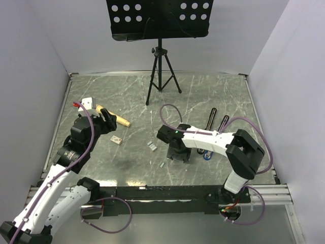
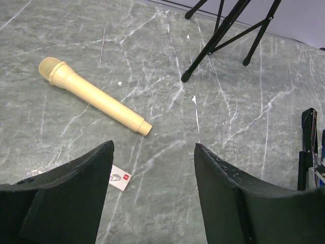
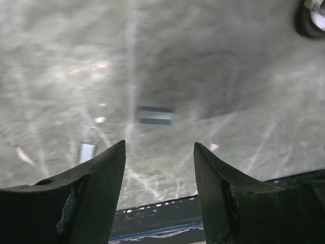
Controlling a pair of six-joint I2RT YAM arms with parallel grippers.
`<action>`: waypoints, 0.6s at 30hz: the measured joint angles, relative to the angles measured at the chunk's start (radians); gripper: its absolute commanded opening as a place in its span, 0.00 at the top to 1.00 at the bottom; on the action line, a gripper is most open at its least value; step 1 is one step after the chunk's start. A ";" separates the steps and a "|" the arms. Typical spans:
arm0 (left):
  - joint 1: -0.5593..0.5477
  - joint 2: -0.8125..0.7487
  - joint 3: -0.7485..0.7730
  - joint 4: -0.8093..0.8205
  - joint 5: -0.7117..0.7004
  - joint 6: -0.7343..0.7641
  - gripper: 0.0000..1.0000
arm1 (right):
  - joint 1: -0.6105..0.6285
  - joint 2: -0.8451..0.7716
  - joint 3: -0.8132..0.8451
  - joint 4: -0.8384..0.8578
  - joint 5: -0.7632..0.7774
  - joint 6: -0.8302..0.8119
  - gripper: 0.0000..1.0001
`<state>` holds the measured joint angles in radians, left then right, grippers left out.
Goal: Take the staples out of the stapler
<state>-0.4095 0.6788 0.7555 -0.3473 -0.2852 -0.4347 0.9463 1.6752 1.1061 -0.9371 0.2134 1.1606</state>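
The black stapler [image 1: 217,121] lies hinged open on the table to the right of centre; its end shows at the right edge of the left wrist view [image 2: 307,147]. A silver strip of staples [image 3: 156,116] lies on the table just beyond my right gripper [image 3: 158,145], which hangs open and empty above the marble. A second small silver piece [image 3: 86,151] lies to its left. From above, staples [image 1: 151,146] lie left of the right gripper [image 1: 177,154]. My left gripper [image 2: 154,145] is open and empty at the table's left [image 1: 109,122].
A cream handle-shaped tool [image 2: 94,95] lies ahead of the left gripper, and a small tan block [image 2: 120,178] is beside its left finger. A black tripod [image 1: 161,76] stands at the back centre. A blue-marked object [image 1: 207,156] lies under the right arm.
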 measured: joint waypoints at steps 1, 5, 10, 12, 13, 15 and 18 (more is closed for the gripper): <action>0.000 0.000 0.000 0.000 0.000 0.000 0.31 | 0.000 -0.010 -0.015 -0.002 0.004 0.023 0.37; 0.000 0.000 0.000 0.000 0.001 0.000 0.31 | 0.000 -0.050 -0.055 0.009 0.013 0.089 0.37; 0.000 0.008 0.000 0.000 0.001 0.000 0.31 | 0.000 -0.056 -0.064 0.036 0.010 0.128 0.39; 0.000 0.013 0.000 0.001 0.000 0.000 0.31 | 0.000 -0.055 -0.065 0.044 0.007 0.142 0.42; 0.000 0.014 0.000 0.000 0.000 0.000 0.31 | 0.000 -0.054 -0.066 0.050 0.007 0.148 0.43; 0.000 0.017 0.000 0.001 0.000 0.000 0.31 | 0.000 -0.053 -0.072 0.068 0.007 0.154 0.44; 0.000 0.019 0.000 0.001 0.000 0.000 0.31 | 0.000 -0.047 -0.080 0.082 0.009 0.158 0.46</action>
<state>-0.4095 0.6979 0.7555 -0.3466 -0.2848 -0.4347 0.9463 1.6279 1.0260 -0.8547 0.2222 1.3186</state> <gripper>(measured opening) 0.688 0.560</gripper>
